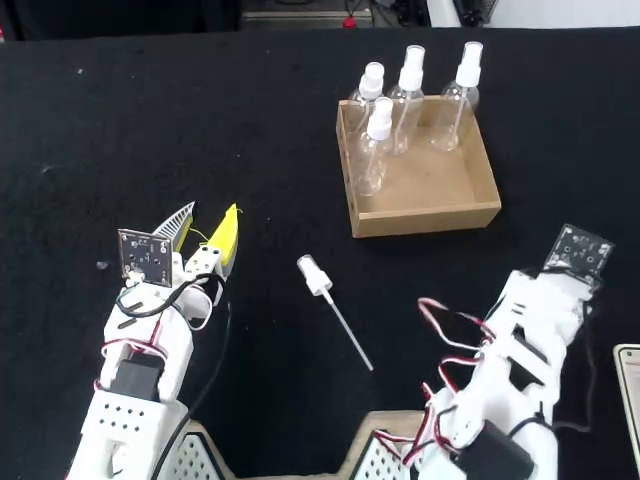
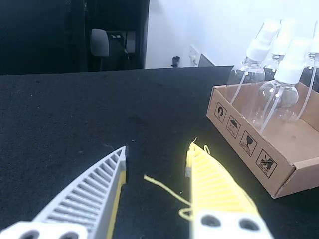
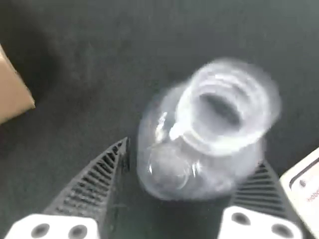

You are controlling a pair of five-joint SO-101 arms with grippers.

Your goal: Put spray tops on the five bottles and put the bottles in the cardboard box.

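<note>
- Left gripper (image 1: 211,208): gray and yellow jaws apart, nothing between them, raised over the counter (image 1: 150,120) at lower left of the high view. In the left wrist view the same gripper (image 2: 157,147) faces bare black surface.
- Right gripper (image 3: 193,155): the uncapped bottle (image 3: 214,109) stands within its span, open neck up toward the wrist camera. It is not clamped, only bracketed.
- Key relation: the loose spray top (image 1: 316,277) lies flat at centre of the high view, right of and slightly below the left gripper. Its long axis is diagonal, head to upper left, dip tube trailing to lower right. The left arm is clearly the nearer; the head end points its way.
- Judgement: four of five done; the left arm should fetch the top while the right presents the bottle.
- Cardboard box (image 1: 425,218), upper right of centre: four capped bottles (image 1: 377,150) leaning inside, floor room left at front.
- Surface: black cloth. A white flat object (image 1: 628,370) sits at the right edge.
- Room: white wall (image 2: 224,25) behind the box.
</note>
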